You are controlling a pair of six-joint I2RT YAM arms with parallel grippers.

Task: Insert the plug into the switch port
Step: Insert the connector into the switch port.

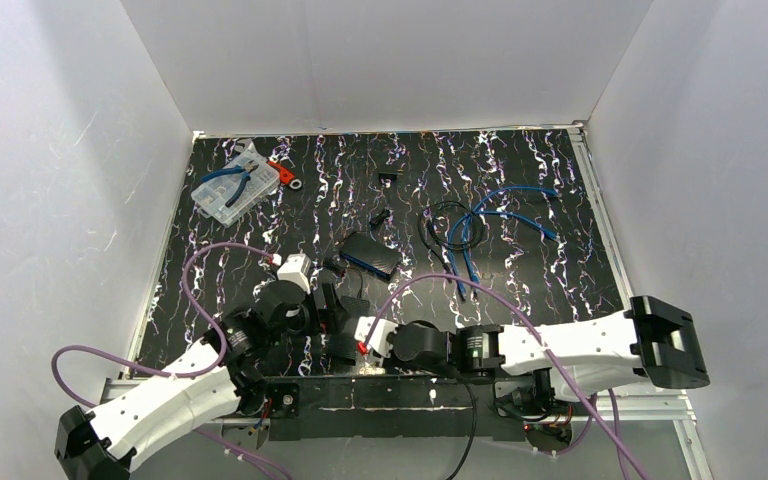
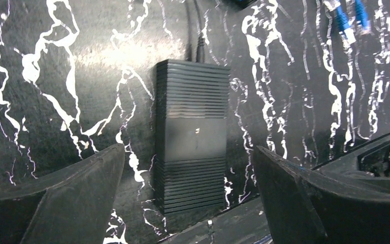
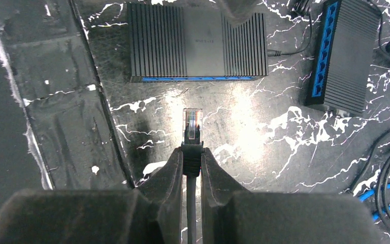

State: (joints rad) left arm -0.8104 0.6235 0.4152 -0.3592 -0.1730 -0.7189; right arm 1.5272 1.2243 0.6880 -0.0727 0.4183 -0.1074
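Right gripper (image 3: 192, 155): grasping plug (image 3: 192, 122), open gap before switch (image 3: 198, 43).
Left gripper (image 2: 188, 157): released, fingers either side of switch.
Port row (image 3: 198, 79): right wrist view only.

Plug (image 3: 192, 126) projects forward from the right gripper (image 3: 192, 155). Switch (image 3: 198, 43) lies directly ahead of it, apart. Second switch (image 3: 343, 56) lies ahead and rightward. Cables (image 3: 386, 195) lie right of the gripper, apparently resting on the table (image 3: 264, 137).
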